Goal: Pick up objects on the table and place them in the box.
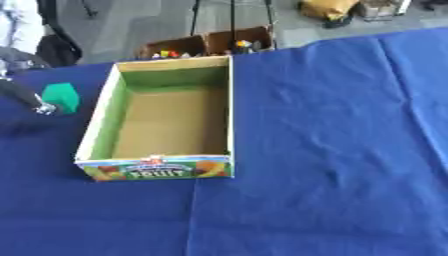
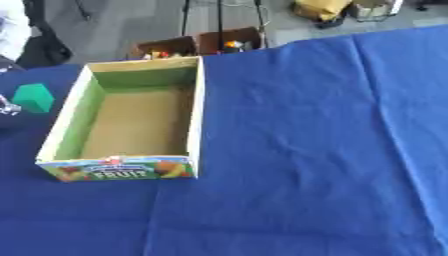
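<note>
Open cardboard box [image 1: 96,131], green inner walls, fruit print on the near end, sitting on the blue tablecloth [image 1: 332,150] and showing only its bare brown floor. Green block [image 1: 61,97] lying on the cloth just left of the box, outside it. Left hand [image 1: 33,104] reaching in from the left edge, fingertips touching or nearly touching the block; finger state cannot be told.

Grey floor [image 1: 149,20] is lying beyond the blue-clothed table [image 1: 332,150]. Two open cardboard cartons [image 1: 210,44] are sitting at twelve o'clock, a yellowish bag [image 1: 328,9] at one o'clock.
</note>
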`<state>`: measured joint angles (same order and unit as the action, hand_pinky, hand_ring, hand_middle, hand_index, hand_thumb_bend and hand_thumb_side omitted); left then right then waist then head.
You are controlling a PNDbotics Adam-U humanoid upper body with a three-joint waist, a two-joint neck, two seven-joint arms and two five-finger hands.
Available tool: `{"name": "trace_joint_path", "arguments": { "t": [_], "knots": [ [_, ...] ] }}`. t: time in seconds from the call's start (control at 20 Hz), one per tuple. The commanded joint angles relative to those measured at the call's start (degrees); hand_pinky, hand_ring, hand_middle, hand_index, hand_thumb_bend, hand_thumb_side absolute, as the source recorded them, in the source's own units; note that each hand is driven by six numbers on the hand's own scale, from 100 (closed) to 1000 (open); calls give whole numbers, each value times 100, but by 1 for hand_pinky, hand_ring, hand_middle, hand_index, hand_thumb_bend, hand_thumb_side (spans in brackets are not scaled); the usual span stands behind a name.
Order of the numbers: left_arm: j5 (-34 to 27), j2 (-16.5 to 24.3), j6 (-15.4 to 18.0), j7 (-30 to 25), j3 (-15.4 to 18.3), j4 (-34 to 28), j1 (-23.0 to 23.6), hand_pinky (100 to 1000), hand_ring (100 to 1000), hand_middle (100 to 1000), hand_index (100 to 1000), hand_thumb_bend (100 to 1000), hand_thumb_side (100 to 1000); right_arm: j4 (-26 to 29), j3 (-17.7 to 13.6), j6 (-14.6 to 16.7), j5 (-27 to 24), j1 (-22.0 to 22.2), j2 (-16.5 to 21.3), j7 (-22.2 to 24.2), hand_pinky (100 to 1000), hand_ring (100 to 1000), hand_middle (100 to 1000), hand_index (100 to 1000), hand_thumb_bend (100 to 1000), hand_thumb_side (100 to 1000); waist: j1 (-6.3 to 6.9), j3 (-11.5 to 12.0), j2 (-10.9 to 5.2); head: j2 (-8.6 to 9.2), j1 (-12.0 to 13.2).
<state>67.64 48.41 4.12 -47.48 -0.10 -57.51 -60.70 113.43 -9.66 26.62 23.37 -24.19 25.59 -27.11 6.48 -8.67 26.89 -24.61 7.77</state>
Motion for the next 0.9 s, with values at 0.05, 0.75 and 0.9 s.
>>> {"name": "trace_joint_path", "arguments": {
  "t": [0.05, 0.75, 0.9],
  "knots": [
    [111, 318, 64, -1, 74, -122, -120, 984, 962, 1000, 1000, 415, 515, 116, -46, -14, -16, -31, 201, -30, 729, 685, 538, 760, 100, 741, -5, -5, -105, 87, 29],
    [243, 296, 98, 45, 110, 42, -197, 983, 965, 1000, 1000, 306, 474, 116, -43, 2, -50, -104, 286, -45, 731, 682, 529, 756, 100, 741, 74, -131, 107, 249, 95],
    [189, 309, 64, -66, 121, 59, -195, 982, 965, 1000, 1000, 285, 469, 116, -48, 2, -80, -102, 302, -59, 730, 679, 528, 755, 100, 740, 87, -125, 143, 273, 125]
  ]
}}
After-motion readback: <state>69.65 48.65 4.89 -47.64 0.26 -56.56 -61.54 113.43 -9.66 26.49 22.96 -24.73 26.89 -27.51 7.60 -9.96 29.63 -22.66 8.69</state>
